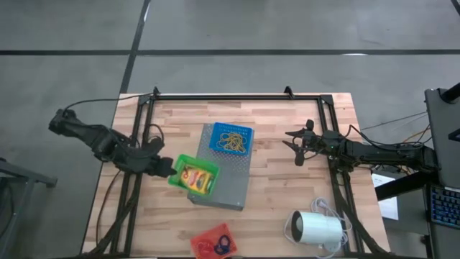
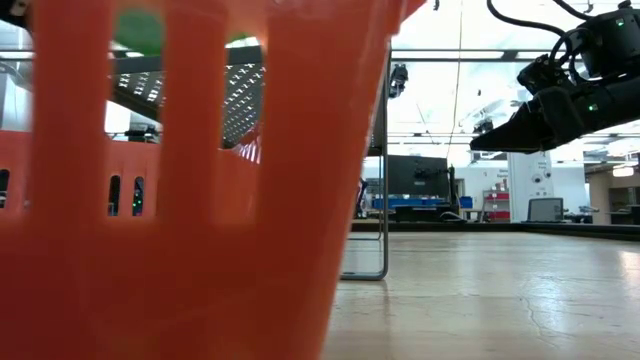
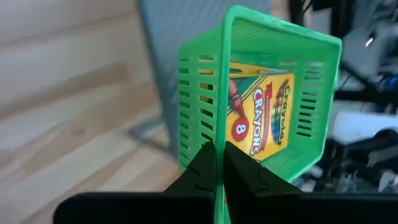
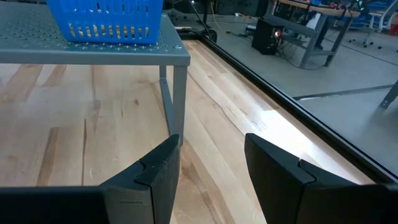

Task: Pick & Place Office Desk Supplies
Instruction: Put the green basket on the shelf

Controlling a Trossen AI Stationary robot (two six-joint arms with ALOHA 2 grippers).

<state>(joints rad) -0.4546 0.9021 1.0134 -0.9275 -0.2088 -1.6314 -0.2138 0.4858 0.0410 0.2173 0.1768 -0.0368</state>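
High view: left gripper (image 1: 167, 168) pinches the green basket (image 1: 194, 175) wall at the grey slab's (image 1: 224, 180) edge; blue basket (image 1: 231, 137) of rubber bands (image 1: 231, 141) on the slab, red basket (image 1: 213, 242) at the near table edge. Left wrist view: fingers (image 3: 202, 169) clamp the rim, crayon box (image 3: 261, 115) inside. Right wrist view: right gripper (image 4: 210, 163) spread, empty, above the table (image 4: 81, 124).

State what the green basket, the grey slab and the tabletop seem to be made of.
Green basket: likely moulded plastic, with slotted walls and a smooth sheen. Grey slab: probably painted metal, perforated, thin-legged. Tabletop: wood, with visible grain and joined planks.
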